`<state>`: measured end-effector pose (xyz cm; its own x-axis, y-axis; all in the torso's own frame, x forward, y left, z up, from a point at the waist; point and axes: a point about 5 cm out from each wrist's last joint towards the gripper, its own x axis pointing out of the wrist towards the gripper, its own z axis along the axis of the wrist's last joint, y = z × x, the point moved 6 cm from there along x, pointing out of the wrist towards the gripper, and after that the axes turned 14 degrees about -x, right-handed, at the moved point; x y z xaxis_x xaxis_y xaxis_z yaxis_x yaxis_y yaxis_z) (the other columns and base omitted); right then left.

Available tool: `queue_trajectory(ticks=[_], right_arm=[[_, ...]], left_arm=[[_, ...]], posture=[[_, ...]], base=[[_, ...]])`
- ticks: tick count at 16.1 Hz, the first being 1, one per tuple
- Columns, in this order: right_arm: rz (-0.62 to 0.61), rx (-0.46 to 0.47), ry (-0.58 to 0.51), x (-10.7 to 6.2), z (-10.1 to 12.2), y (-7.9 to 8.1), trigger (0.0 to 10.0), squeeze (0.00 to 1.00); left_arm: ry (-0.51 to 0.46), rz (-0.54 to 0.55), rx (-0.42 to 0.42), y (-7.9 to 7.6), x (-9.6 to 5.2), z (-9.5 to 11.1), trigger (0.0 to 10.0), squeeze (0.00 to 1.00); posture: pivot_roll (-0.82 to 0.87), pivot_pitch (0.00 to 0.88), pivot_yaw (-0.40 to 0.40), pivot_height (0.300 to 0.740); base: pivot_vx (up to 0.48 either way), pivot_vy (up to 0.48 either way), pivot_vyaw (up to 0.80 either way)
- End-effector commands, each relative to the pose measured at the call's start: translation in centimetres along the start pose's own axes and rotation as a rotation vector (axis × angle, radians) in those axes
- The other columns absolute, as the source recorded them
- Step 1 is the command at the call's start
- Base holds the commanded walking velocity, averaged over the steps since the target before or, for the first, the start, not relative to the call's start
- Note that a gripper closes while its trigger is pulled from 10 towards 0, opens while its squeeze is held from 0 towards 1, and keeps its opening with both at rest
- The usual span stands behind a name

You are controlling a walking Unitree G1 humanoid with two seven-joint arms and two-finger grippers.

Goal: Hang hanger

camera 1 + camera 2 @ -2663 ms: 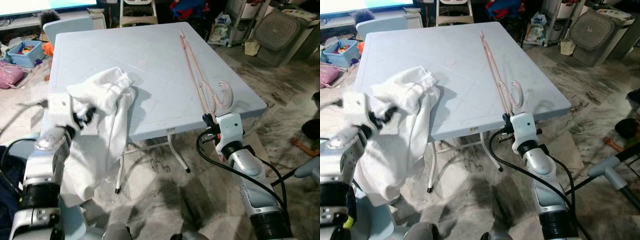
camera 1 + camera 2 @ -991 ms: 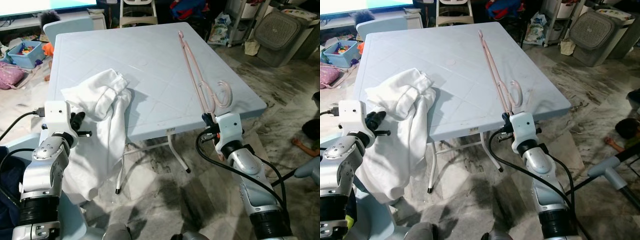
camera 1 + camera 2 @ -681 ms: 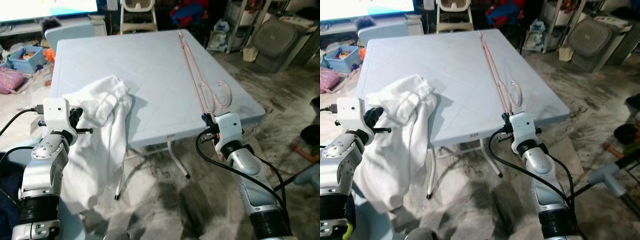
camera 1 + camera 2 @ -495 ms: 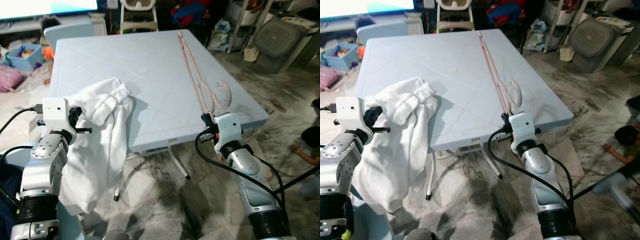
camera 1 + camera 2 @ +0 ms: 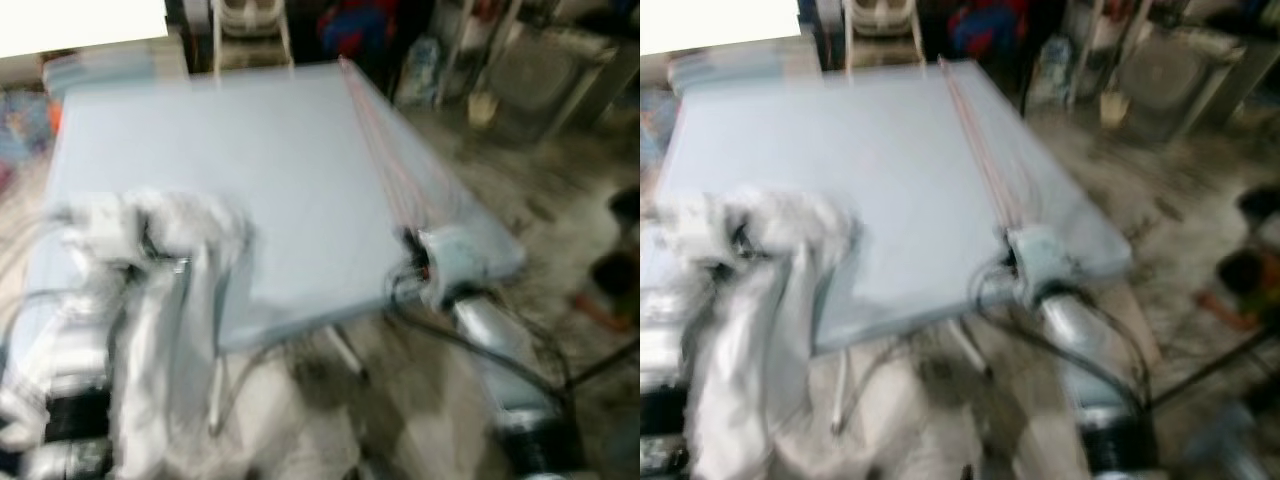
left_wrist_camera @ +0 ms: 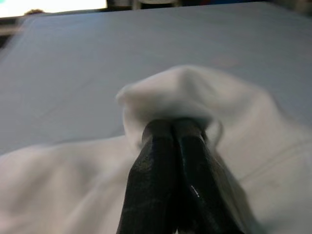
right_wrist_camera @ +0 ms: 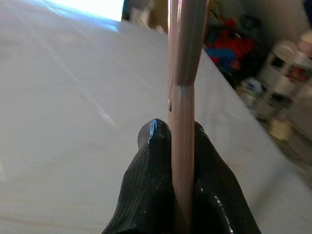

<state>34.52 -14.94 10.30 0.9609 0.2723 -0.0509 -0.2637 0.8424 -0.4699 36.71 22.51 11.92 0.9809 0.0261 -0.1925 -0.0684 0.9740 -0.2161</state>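
Both eye views are blurred by motion. A long pink hanger (image 5: 385, 150) lies along the right side of the light blue table (image 5: 250, 140). At the table's near right corner my right gripper (image 7: 178, 130) is shut on the hanger's rod (image 7: 185, 48). A white garment (image 6: 195, 92) is draped over the table's near left edge and hangs down toward the floor (image 5: 165, 330). My left gripper (image 6: 173, 126) is shut on a bunched fold of that garment at the table's left front.
Past the table's far edge are a white chair (image 5: 245, 30) and a bright screen (image 5: 80, 25). Shelves, bags and a grey fan (image 5: 545, 65) crowd the right. Marbled floor (image 5: 330, 420) lies below the table's front edge.
The whole picture has shifted and blurred, so the camera is moving. The right gripper keeps its hold, and the left has closed on the garment. The left arm with the garment sits about as high as 2.7 s ago.
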Motion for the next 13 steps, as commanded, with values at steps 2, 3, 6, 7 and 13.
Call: queue_trajectory(ticks=[2, 3, 6, 7, 13], right_arm=[[0.002, -0.001, -0.049, 0.6, 1.6, 0.3, 10.0, 0.0], [0.004, -0.001, -0.049, 0.6, 1.5, 0.3, 10.0, 0.0], [0.009, 0.001, -0.049, 0.4, 1.5, 0.4, 10.0, 0.0], [0.011, 0.002, -0.049, 0.4, 1.5, 0.5, 10.0, 0.0], [0.028, 0.008, -0.056, 0.7, 1.5, 0.9, 10.0, 0.0]], left_arm=[[-0.019, 0.032, 0.017, 1.2, -0.1, 0.9, 0.0, 0.0], [-0.01, 0.06, 0.023, 1.6, 0.0, 0.8, 2.5, 0.0], [-0.024, 0.13, 0.031, 2.6, 0.0, 0.9, 10.0, 0.0], [-0.034, 0.158, 0.036, 3.0, -0.1, 1.1, 10.0, 0.0], [-0.195, 0.175, 0.144, 2.2, -1.3, 4.9, 10.0, 0.0]], posture=[[-0.02, 0.0, -0.031, 0.74], [-0.02, 0.0, -0.031, 0.74], [-0.02, 0.0, -0.032, 0.74], [-0.02, 0.0, -0.032, 0.74], [0.03, 0.0, -0.034, 0.74]], base=[[0.444, 0.0, 0.0], [0.0, 0.0, 0.0], [0.0, 0.0, 0.0], [0.0, 0.0, 0.0], [0.0, 0.0, 0.0]])
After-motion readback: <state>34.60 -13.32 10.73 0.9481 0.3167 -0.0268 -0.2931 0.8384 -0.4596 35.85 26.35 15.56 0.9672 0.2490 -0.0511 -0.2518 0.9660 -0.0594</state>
